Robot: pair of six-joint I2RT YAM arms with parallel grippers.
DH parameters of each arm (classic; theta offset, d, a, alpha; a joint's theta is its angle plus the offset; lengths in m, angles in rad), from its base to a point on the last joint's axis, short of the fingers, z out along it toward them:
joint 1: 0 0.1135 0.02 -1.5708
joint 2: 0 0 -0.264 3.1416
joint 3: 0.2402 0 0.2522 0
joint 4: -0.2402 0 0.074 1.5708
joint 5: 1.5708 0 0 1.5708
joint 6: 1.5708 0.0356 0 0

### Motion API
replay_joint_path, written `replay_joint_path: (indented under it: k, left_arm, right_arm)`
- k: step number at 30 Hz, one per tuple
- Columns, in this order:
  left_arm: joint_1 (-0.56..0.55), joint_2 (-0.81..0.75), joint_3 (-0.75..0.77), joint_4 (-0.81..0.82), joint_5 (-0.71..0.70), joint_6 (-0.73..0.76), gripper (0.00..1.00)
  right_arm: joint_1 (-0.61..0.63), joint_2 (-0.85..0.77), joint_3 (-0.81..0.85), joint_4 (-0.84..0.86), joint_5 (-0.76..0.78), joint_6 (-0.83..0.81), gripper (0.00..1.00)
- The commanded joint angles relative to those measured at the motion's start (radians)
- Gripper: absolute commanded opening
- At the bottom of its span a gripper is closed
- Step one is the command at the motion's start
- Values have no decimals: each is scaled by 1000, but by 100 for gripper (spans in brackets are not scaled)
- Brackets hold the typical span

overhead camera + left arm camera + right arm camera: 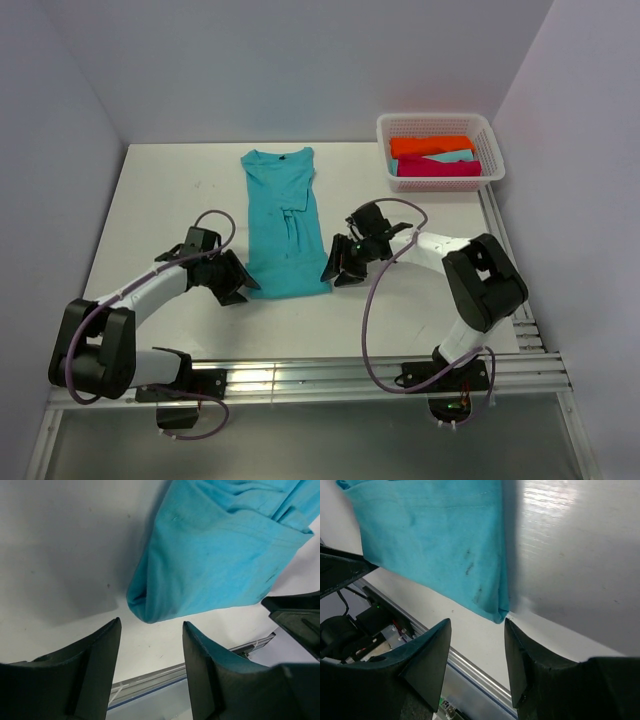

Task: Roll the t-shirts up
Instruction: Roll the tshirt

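Observation:
A turquoise t-shirt (283,222), folded into a long narrow strip, lies flat mid-table with its collar at the far end. My left gripper (238,284) sits low at the hem's near left corner. In the left wrist view its fingers (105,650) stand apart, and that shirt corner (150,611) lies just ahead of the empty gap. My right gripper (337,272) is at the hem's near right corner. It is open too, and the shirt corner (497,614) lies just beyond its fingertips (516,640). Orange (430,146), pale turquoise (452,157) and magenta (437,168) t-shirts lie folded in the basket.
The white lattice basket (436,120) stands at the table's far right corner. Metal rails (300,375) run along the near edge, just behind both grippers. White walls close in the left, back and right sides.

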Motion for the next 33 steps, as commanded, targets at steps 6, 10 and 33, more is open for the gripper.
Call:
replay_joint_path:
  k: [6, 10, 33]
  left_arm:
    - [-3, 36, 16, 47, -32, 47, 38]
    - [-3, 55, -2, 68, -24, 45, 29]
    - [-15, 92, 36, -33, -78, 117, 47]
  right_arm:
    - [39, 35, 21, 49, 19, 20, 49]
    - [45, 43, 5, 48, 33, 17, 40]
    - [48, 58, -4, -24, 78, -1, 25]
